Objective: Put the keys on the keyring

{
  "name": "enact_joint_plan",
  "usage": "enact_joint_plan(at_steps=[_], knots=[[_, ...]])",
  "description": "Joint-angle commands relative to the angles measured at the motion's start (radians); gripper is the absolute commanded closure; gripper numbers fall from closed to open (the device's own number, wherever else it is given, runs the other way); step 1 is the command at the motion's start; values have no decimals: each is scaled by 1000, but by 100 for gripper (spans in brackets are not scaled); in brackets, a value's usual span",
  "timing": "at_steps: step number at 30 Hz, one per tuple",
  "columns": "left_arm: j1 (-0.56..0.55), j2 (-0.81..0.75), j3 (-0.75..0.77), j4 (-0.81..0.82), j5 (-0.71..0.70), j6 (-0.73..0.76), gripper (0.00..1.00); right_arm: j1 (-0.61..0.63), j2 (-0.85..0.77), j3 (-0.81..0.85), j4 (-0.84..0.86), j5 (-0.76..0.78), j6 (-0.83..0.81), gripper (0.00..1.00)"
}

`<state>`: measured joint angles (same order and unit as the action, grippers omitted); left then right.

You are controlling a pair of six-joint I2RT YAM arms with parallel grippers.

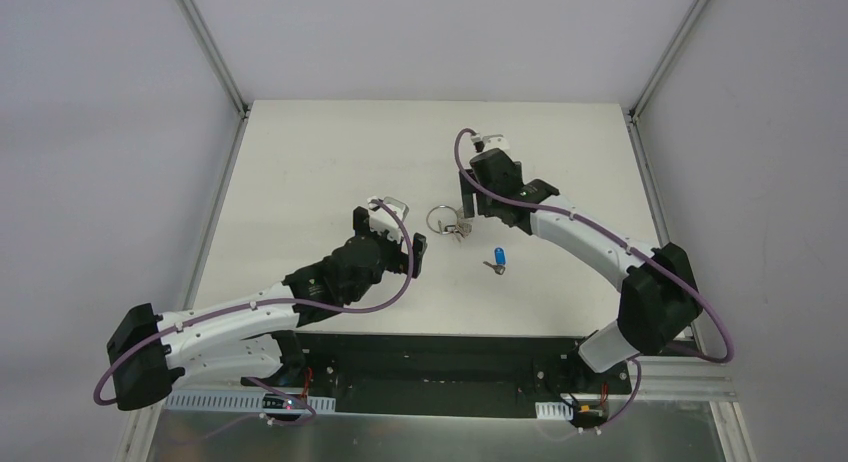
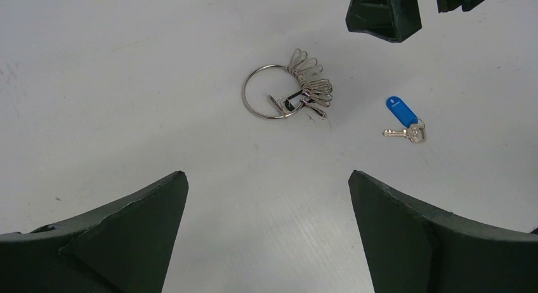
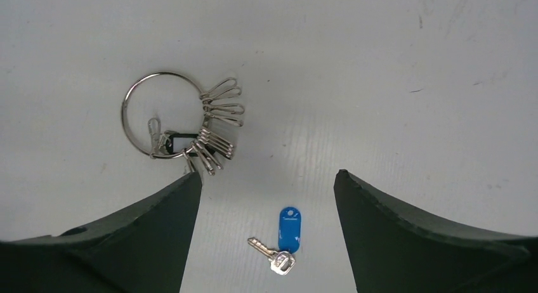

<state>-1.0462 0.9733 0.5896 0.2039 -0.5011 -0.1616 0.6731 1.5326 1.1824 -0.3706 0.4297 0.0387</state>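
The keyring (image 1: 432, 220) lies flat mid-table, a thin silver wire ring with a bunch of small silver pieces on its right side. It shows in the left wrist view (image 2: 243, 93) and the right wrist view (image 3: 162, 74). The blue-headed key (image 1: 498, 257) lies loose to the ring's right and nearer the arms, apart from it (image 2: 396, 108) (image 3: 289, 229). My left gripper (image 1: 392, 238) is open and empty, left of the ring (image 2: 266, 179). My right gripper (image 1: 472, 204) is open and empty, hovering beside the ring, the blue key showing between its fingers (image 3: 268, 175).
The white table (image 1: 300, 162) is bounded by metal frame posts at its back corners. One right finger (image 2: 384, 14) shows at the top of the left wrist view, just beyond the ring.
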Motion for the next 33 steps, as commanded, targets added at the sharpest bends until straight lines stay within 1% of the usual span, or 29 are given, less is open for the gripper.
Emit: enact_joint_plan(at_steps=[1,2,3,6,10,15,21,28,31,33], knots=[[2,-25,-13,41,-7,-5,0,5,7,8,23,-154,-33,24],[1,-24,-13,41,-8,-3,0,4,14,6,17,-161,-33,31],[2,-21,-12,41,-8,-3,0,5,21,6,10,-171,-33,35],[1,-14,-11,41,-7,-3,0,4,36,3,2,-217,-29,42],[2,-13,-11,42,-9,-1,0,7,60,-32,32,-272,23,45],[1,-18,-16,50,9,0,0,23,83,-61,77,-308,80,53],[1,-18,-15,48,10,0,0,71,109,-58,73,-271,114,58],[2,-28,-16,46,12,-4,0,82,142,-45,69,-188,147,61],[1,-31,-16,46,12,-3,0,81,162,-31,73,-220,145,62],[1,-33,-17,45,12,-3,0,81,181,-18,69,-237,148,64]])
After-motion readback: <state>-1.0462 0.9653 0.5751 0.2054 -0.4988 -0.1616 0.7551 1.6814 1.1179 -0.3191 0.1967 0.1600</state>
